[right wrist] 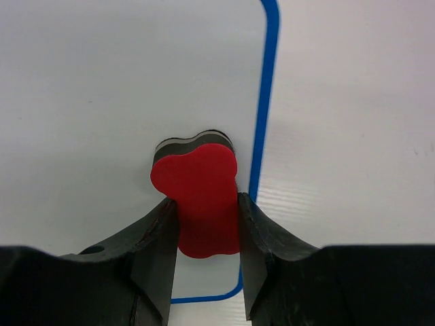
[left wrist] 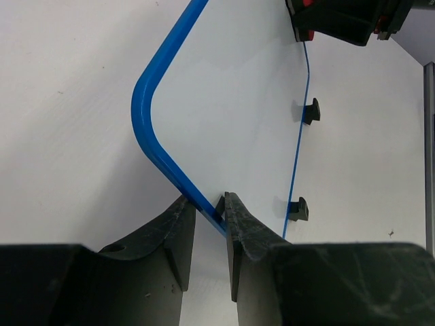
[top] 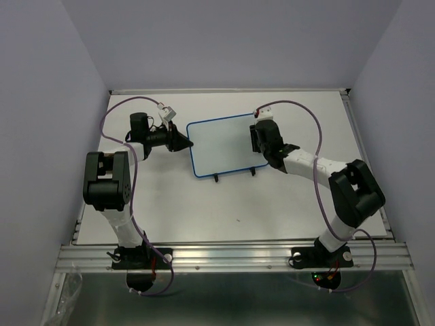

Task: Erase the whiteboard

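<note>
Red eraser (right wrist: pixel 197 176) first: it sits pinched between the fingers of the right gripper (right wrist: pixel 205 202), jaws closed snug on its sides. Its dark felt face appears to be down against the whiteboard (top: pixel 228 144), just inside the blue rim (right wrist: pixel 266 102) at the board's 3 o'clock edge. Over at 9 o'clock the left gripper (left wrist: pixel 207 204) is almost fully closed, nipping that rim just below a rounded corner and bracing the board. The board lies about mid-table, a touch toward 12 o'clock on the table (top: pixel 272 210), with its two black feet (left wrist: pixel 310 111) along the 6 o'clock edge.

This reads as the wiping step, with the eraser at the right-hand margin. No marker lines show on the surface in any view, so the job looks close to finished, though faint strokes could be too fine to see. The next move probably calls for a sweep toward 9 o'clock under steady pressure, with the left clamp firm so the board does not skid on its feet
</note>
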